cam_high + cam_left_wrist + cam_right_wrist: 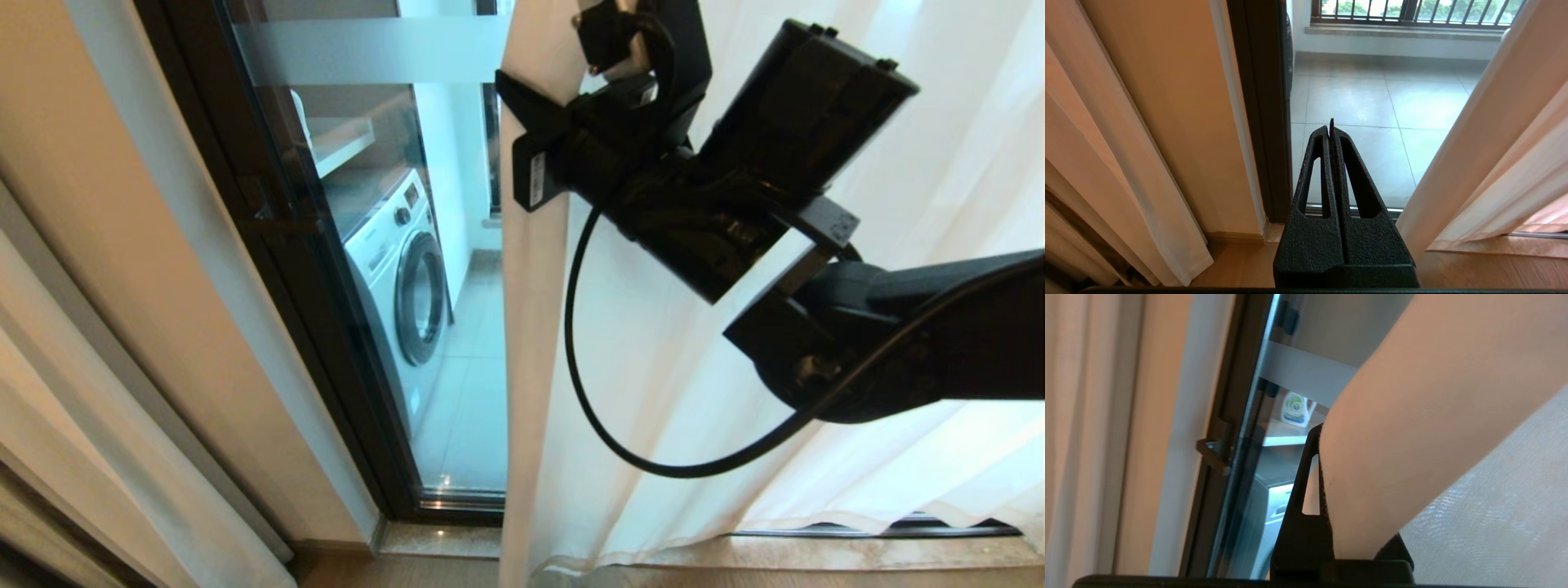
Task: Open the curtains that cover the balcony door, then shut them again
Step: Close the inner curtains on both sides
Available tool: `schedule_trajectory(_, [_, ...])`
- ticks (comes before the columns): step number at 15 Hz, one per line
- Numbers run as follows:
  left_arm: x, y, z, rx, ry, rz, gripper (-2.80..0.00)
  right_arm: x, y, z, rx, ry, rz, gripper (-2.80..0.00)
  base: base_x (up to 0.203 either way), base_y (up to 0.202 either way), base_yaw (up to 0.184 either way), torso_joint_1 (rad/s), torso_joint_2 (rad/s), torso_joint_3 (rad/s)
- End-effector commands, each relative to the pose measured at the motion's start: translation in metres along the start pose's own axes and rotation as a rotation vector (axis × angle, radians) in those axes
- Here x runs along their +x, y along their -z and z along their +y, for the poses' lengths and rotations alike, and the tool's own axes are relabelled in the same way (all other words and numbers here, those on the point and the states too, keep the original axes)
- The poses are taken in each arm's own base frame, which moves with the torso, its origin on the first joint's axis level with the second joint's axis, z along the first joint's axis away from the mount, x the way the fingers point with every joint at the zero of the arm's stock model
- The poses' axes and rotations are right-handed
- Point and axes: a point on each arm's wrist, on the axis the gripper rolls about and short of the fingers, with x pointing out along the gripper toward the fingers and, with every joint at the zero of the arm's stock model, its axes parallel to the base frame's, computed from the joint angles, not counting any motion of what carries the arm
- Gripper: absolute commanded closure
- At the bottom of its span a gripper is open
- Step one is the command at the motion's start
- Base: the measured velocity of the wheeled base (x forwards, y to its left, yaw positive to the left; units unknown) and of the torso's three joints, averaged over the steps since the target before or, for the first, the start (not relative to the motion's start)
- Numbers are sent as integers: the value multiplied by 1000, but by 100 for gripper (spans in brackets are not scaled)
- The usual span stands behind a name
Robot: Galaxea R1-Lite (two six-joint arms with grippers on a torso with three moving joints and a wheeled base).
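Observation:
The right sheer white curtain [653, 457] hangs over the right part of the balcony door [384, 163]. Its hemmed left edge runs up into my right gripper [522, 114], which is shut on that edge high up. In the right wrist view the fabric [1412, 416] fills the space beside one black finger [1298, 506]; the other finger is hidden behind the cloth. The left curtain [122, 506] is bunched at the far left by the wall. Between them the glass is bare. My left gripper [1331, 128] is shut and empty, low down, pointing at the door's sill.
The door's black frame [277, 269] and dark handle [1214, 451] stand left of the bare glass. Behind the glass are a washing machine [404, 278], a detergent bottle [1295, 409] on a shelf, grey tiles and a barred railing [1412, 8]. Wooden floor [1474, 269] lies below.

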Motion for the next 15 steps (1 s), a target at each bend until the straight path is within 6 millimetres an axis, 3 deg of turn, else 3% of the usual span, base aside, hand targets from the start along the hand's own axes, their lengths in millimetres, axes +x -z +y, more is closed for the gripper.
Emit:
schedule_trajectory(1, [0,0,0,-1,0,-1,0,6,12,23,-10,-40,-3,0,0,0,0,0,0,0])
schedule_trajectory(5, [0,0,0,-1,0,-1,0,13,17,41,-18,-59,-34,0,0,0,0,0,0,0])
schedule_trajectory(9, [0,0,0,-1,0,-1,0,18,13,37,-19,-46,-50,0,0,0,0,0,0,0])
schedule_trajectory(12, [0,0,0,-1,0,-1,0,14,6,23,-30,-19,-53,0,0,0,0,0,0,0])
schedule_trajectory(15, [0,0,0,-1,0,-1,0,8,-3,-13,-63,56,-37,0,0,0,0,0,0,0])
